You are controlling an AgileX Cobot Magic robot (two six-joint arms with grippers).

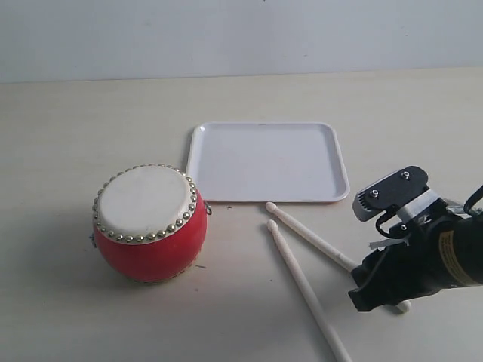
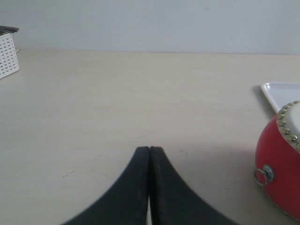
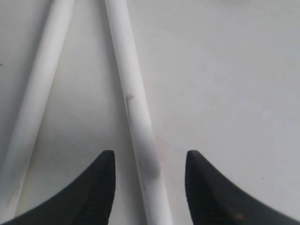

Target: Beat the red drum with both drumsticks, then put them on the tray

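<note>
A: status on sticks?
B: both are lying flat on the tabletop (image 1: 75, 136) in front of the tray (image 1: 268, 162). Bead tips are pointing twd the tray, close to the rim but not touching. Tray-side drumstick (image 1: 309, 237) and second drumstick (image 1: 302, 283) are sitting near each other at the tips and splaying apart twd the butts.
A: R tool?
B: R tool (image 1: 377, 290) is standing wide, jaws straddling the butt end of the tray-side drumstick (image 3: 136, 117). Gap is showing on both sides, so it isn't gripping. Second drumstick (image 3: 37, 103) is lying outside the jaws.
A: drum, L tool?
B: red drum (image 1: 149, 222) is sitting upright, skin up, left of the sticks, near the tray's front-left corner and apart from it. L tool (image 2: 149, 154) is pressed fully together, holding nothing, over bare tabletop w/ the drum (image 2: 279, 173) beside it. White lattice basket (image 2: 8, 54) is showing farther off.
</note>
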